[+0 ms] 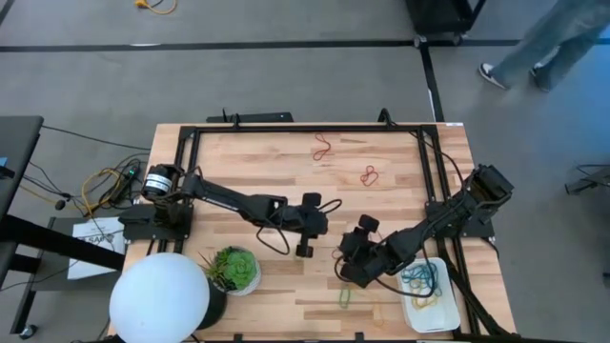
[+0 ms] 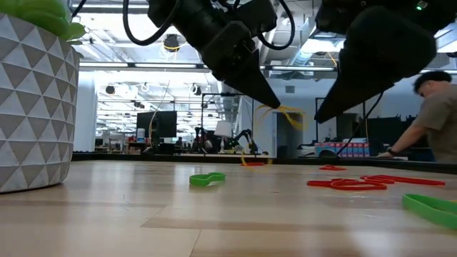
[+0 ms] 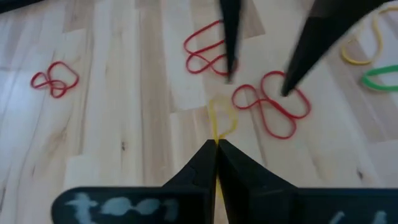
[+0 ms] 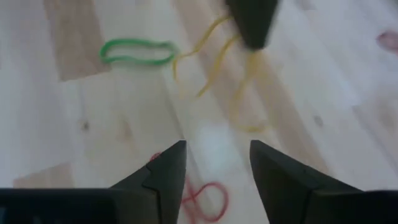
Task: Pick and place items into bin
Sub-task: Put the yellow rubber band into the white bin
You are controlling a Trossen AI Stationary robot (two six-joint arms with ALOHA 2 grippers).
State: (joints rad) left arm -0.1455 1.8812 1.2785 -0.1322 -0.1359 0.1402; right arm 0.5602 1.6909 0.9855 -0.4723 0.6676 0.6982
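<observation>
Overhead, bright office ceiling lights point(image 2: 171, 43) beyond pale wooden table point(image 1: 257, 162).

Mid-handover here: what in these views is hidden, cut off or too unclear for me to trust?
- Yellow band shut in the left gripper: hidden under the arms from above.
- Bin: the right arm covers its far left corner; the tangled bands inside cannot be counted.
- Open right gripper: the red band beside its fingers is cut off by them.

Left end effector point(image 3: 217, 144) pinched closed above mid-table, right end effector point(image 4: 217, 163) close opposite it, fingers spread apart
</observation>
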